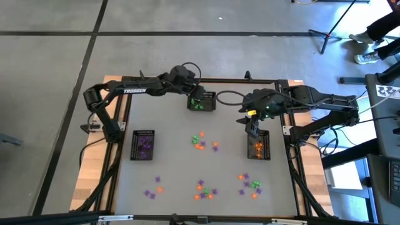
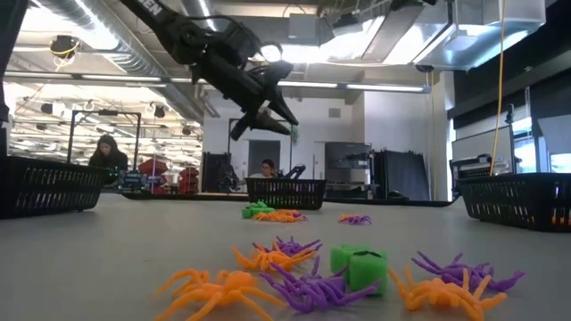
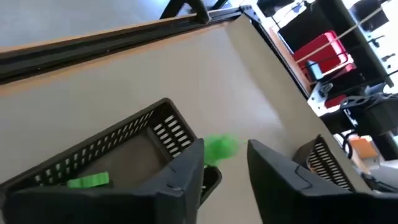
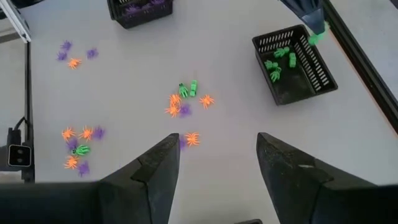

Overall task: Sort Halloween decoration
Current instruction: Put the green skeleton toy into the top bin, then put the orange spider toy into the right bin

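Note:
The decorations are tiny purple, green and orange trinkets lying in loose clusters on the grey table, at the middle [image 1: 201,140] and along the near edge [image 1: 203,189], and close up in the low view [image 2: 303,272]. My left gripper [image 1: 195,94] [image 3: 233,163] is open above the far black mesh basket [image 1: 201,101] [image 3: 124,137], which holds green pieces. One blurred green trinket [image 3: 219,148] [image 4: 316,37] shows between its fingertips, over the basket's rim. My right gripper [image 1: 252,128] [image 4: 217,143] is open and empty, above the right basket [image 1: 267,145] of orange pieces. My left gripper has the green trinket [image 3: 219,148] just off one fingertip [image 3: 193,155], with the fingers slightly apart and coming slanting down from above. I cannot tell whether that finger still touches the trinket.
A third mesh basket [image 1: 135,145] with purple pieces stands at the table's left. Smaller clusters lie near-left [image 1: 153,186] and near-right [image 1: 250,182]. Bare table lies between the baskets and the clusters. People sit in the room beyond the far edge [image 2: 107,153].

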Tool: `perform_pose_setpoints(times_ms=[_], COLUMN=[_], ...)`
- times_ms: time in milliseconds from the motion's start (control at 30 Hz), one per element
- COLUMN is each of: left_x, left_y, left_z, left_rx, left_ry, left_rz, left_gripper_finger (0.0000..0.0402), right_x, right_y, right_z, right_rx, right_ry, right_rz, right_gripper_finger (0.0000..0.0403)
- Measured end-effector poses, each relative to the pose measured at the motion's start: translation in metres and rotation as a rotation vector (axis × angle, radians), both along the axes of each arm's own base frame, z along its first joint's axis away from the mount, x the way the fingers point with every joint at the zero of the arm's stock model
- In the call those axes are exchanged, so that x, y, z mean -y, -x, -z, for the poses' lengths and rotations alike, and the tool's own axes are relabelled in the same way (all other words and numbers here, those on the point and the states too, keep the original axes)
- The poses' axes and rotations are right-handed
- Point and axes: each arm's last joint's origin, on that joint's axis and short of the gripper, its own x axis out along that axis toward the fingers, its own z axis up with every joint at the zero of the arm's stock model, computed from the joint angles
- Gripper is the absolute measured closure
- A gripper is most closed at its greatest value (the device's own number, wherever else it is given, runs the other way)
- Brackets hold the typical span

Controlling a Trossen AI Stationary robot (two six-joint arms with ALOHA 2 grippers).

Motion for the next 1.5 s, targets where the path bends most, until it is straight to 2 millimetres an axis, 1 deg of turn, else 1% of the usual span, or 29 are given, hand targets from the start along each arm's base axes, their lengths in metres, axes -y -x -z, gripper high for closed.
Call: perform_pose_setpoints(times_ms=[167, 267, 367, 433, 500, 600, 667, 733, 800, 867, 967, 1067, 1167, 1333, 1400, 1500], left_x=[0.000, -0.001, 0.002, 0.011, 0.025, 0.048, 0.066, 0.084, 0.100, 0.114, 0.130, 0.139, 0.145, 0.151, 0.152, 0.151], left_y=[0.002, 0.007, 0.016, 0.025, 0.035, 0.057, 0.073, 0.088, 0.100, 0.108, 0.116, 0.118, 0.117, 0.112, 0.110, 0.104], left_z=[-0.005, -0.022, -0.054, -0.082, -0.113, -0.153, -0.174, -0.191, -0.203, -0.211, -0.219, -0.218, -0.213, -0.208, -0.206, -0.203], left_rx=[0.013, 0.079, 0.182, 0.253, 0.332, 0.432, 0.485, 0.533, 0.568, 0.588, 0.610, 0.595, 0.543, 0.492, 0.479, 0.458], left_ry=[-0.022, -0.019, -0.040, -0.104, -0.173, -0.263, -0.341, -0.419, -0.489, -0.568, -0.639, -0.636, -0.607, -0.592, -0.592, -0.591], left_rz=[0.053, 0.140, 0.227, 0.289, 0.325, 0.344, 0.333, 0.329, 0.332, 0.346, 0.352, 0.359, 0.369, 0.344, 0.328, 0.304], left_gripper_finger=[0.0255, 0.0251, 0.0258, 0.0265, 0.0271, 0.0277, 0.0280, 0.0282, 0.0282, 0.0282, 0.0282, 0.0282, 0.0283, 0.0283, 0.0283, 0.0283], right_x=[0.000, 0.000, 0.000, 0.000, -0.001, -0.001, -0.001, -0.001, -0.002, -0.003, -0.005, -0.009, -0.011, -0.006, -0.005, -0.005], right_y=[-0.001, 0.000, 0.002, 0.004, 0.002, -0.008, -0.017, -0.028, -0.042, -0.057, -0.075, -0.087, -0.091, -0.089, -0.085, -0.078], right_z=[0.000, -0.001, -0.003, -0.004, -0.004, 0.000, 0.006, 0.014, 0.025, 0.041, 0.073, 0.107, 0.139, 0.187, 0.204, 0.224], right_rx=[0.006, 0.007, 0.016, 0.021, 0.029, 0.025, 0.006, -0.021, -0.057, -0.099, -0.156, -0.164, -0.145, -0.068, -0.033, -0.011], right_ry=[0.011, 0.012, 0.015, 0.006, 0.008, 0.021, 0.028, 0.032, 0.038, 0.045, 0.013, -0.059, -0.120, -0.135, -0.141, -0.160], right_rz=[-0.012, -0.014, -0.018, -0.038, -0.044, -0.037, -0.032, -0.030, -0.029, -0.044, -0.084, -0.138, -0.168, -0.077, -0.031, 0.014], right_gripper_finger=[0.0192, 0.0192, 0.0192, 0.0192, 0.0192, 0.0192, 0.0192, 0.0192, 0.0192, 0.0192, 0.0192, 0.0192, 0.0192, 0.0192, 0.0192, 0.0192])
